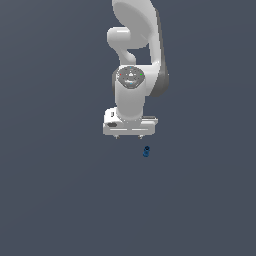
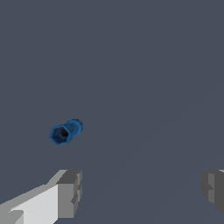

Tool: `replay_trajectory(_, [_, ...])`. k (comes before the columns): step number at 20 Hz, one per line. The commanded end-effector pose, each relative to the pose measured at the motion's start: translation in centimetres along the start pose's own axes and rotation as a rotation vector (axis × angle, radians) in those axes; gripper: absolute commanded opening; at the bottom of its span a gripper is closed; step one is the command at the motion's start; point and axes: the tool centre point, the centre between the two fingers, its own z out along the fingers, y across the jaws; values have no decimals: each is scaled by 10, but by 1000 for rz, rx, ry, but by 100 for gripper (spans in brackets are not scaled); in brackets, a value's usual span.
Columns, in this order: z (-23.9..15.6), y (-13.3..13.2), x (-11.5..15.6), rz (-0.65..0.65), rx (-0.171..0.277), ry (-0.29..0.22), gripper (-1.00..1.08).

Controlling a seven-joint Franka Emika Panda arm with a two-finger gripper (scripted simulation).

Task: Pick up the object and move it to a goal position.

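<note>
The white arm (image 1: 134,60) hangs over a plain grey-blue floor (image 1: 50,200) with its gripper (image 1: 129,136) pointing down, the two fingers (image 2: 70,192) spread wide with nothing between them. The small dark-blue peg (image 1: 146,151) lies on the floor just below the gripper in the exterior view, slightly toward that view's right, and apart from the fingertips. In the wrist view the peg (image 2: 65,131) shows a hollow, faceted end facing the camera, and it sits outside the gap between the fingers, nearer one finger than the other.

The blue peg (image 2: 65,132) looks matt and knobbly; the white arm (image 1: 131,95) smooth, faintly glossy.
</note>
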Motion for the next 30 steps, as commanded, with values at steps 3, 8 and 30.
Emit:
replay_trajectory(3, [1, 0, 0, -1, 0, -2, 100])
replay_trajectory(8, [6, 6, -1, -6, 6, -19, 100])
replay_trajectory(30, [38, -53, 11, -325, -2, 24, 100])
